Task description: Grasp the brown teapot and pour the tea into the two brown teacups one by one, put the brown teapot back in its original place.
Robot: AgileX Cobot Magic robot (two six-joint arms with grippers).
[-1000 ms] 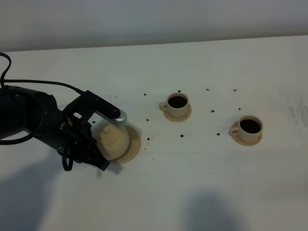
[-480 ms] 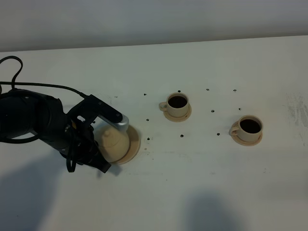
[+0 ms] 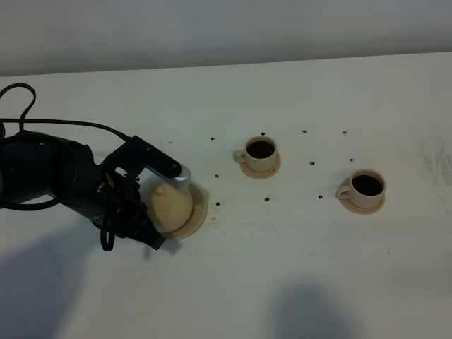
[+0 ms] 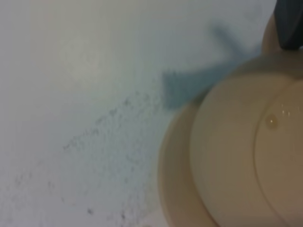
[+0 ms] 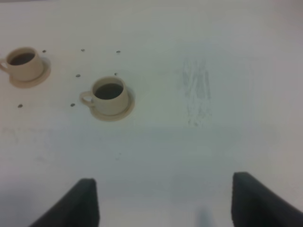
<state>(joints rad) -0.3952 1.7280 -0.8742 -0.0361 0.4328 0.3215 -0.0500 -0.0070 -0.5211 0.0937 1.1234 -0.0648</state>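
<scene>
- Brown teapot [image 3: 169,205] sits on its wide tan saucer disc [image 3: 195,212], at the left side of the counter [image 3: 233,282] in the high view; knobbed lid on, pot looks upright or close to it
- Left end effector [image 3: 157,206] holds the pot; fingers nearly closed on a thin part of it, likely the handle, and they have not let go
- Left wrist view shows only the pot's smooth pale wall [image 4: 236,156] and the disc rim [image 4: 168,170], very close, with one dark fingertip at the frame corner
- Handling, as a judgement: glazed ceramic, rigid, brittle, likely slippery on a round belly; loose lid may shift if tipped; weight probably moderate, less if emptied
- Best hold looks like the loop handle or across the widest part of the body, low; handle not visible here
- Two brown teacups, near one [image 3: 260,152] and far one [image 3: 366,187], stand on their little saucers well apart from the pot, both showing dark liquid; pouring seems done
- Right end effector [image 5: 163,201] hangs spread wide over bare counter, holding nothing
- Counter is white, matte, flat, with small dark specks [image 3: 265,200] scattered between cups and pot, faint scuffing at the right; pale plain wall behind
</scene>
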